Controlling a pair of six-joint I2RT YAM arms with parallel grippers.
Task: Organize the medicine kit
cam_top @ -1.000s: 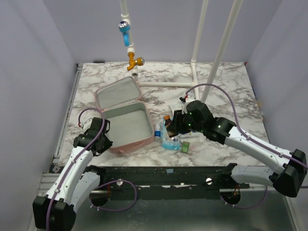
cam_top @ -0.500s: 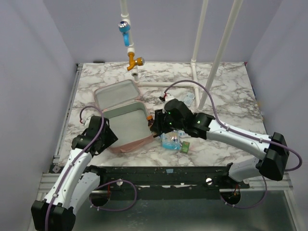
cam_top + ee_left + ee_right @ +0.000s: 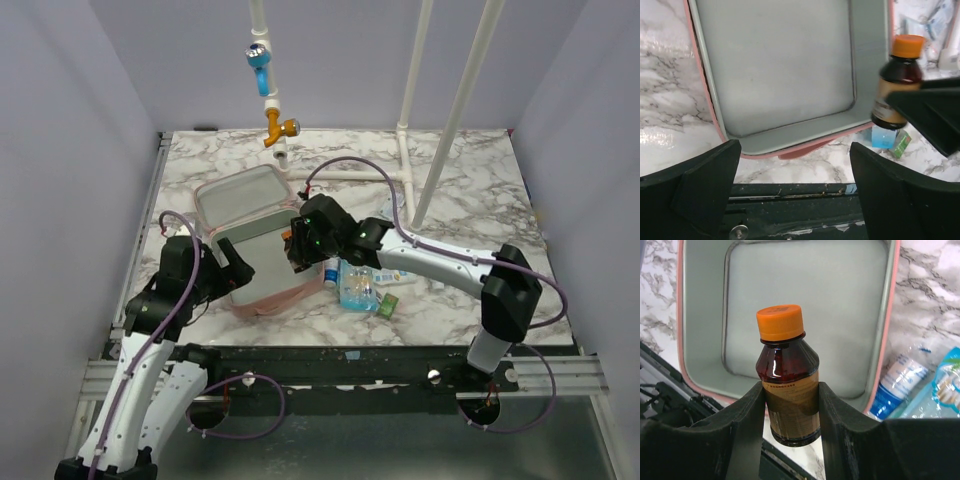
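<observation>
The medicine kit [image 3: 238, 198] lies open on the marble table, pink outside, grey inside, its tray bare [image 3: 775, 70] [image 3: 805, 300]. My right gripper [image 3: 297, 248] [image 3: 790, 405] is shut on a brown bottle [image 3: 789, 375] with an orange cap, held upright above the tray's front right edge. The same bottle [image 3: 897, 82] shows at the right of the left wrist view. My left gripper [image 3: 236, 272] [image 3: 794, 145] stands open at the tray's front left edge, nothing between its fingers.
Right of the kit lie a white-and-blue small bottle [image 3: 329, 272] [image 3: 900, 385], blue packets [image 3: 357, 290] and a small green box [image 3: 387, 303]. White pipes [image 3: 440, 120] and a hanging tap [image 3: 272, 95] stand at the back. A black rail [image 3: 330, 362] runs along the near edge.
My left gripper has opened and risen over the kit's front left edge. My right arm has carried the brown bottle leftward from the pile to above the tray's right side.
</observation>
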